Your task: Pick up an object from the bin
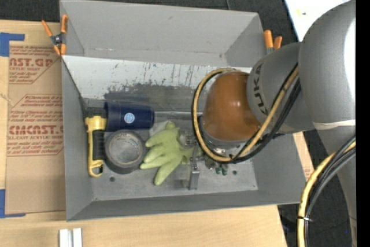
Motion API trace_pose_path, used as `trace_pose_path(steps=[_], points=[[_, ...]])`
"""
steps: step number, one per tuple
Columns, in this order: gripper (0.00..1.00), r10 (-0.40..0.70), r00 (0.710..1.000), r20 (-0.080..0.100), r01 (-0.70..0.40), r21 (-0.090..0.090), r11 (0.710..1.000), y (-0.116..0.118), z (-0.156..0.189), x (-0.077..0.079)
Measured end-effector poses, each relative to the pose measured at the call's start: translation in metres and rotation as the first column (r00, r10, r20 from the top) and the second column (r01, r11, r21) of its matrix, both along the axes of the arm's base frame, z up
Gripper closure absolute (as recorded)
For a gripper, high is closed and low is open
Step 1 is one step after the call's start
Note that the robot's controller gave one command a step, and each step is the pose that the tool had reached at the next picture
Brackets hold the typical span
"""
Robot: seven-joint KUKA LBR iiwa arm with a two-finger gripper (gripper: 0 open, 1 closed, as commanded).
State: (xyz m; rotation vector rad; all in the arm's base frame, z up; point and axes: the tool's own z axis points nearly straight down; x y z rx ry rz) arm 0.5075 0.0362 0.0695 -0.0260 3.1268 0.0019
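Note:
My gripper (193, 176) is low in the bin near its front wall, just right of a pale green glove-shaped thing (163, 150) that lies flat on the floor. The glove's right edge is close against the gripper. Whether they touch cannot be made out. Left of the glove lies a grey tape roll (123, 150), flat with its hole facing up.
A dark blue cylinder with a round label (128, 117) lies on its side behind the tape roll. A yellow-handled tool (94, 144) lies along the bin's left wall. The arm's orange cover and looped cables hang over the bin's right half.

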Motion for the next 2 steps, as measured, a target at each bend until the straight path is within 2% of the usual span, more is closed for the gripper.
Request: trace_pose_path(steps=[1, 2], points=[[0.0, 0.084, 0.996, 0.001, -0.084, -0.005, 0.996, 0.02, 0.0, 0.036], [1.0, -0.016, 1.0, 0.003, 0.016, 0.001, 1.0, 0.009, 0.001, 0.053]])
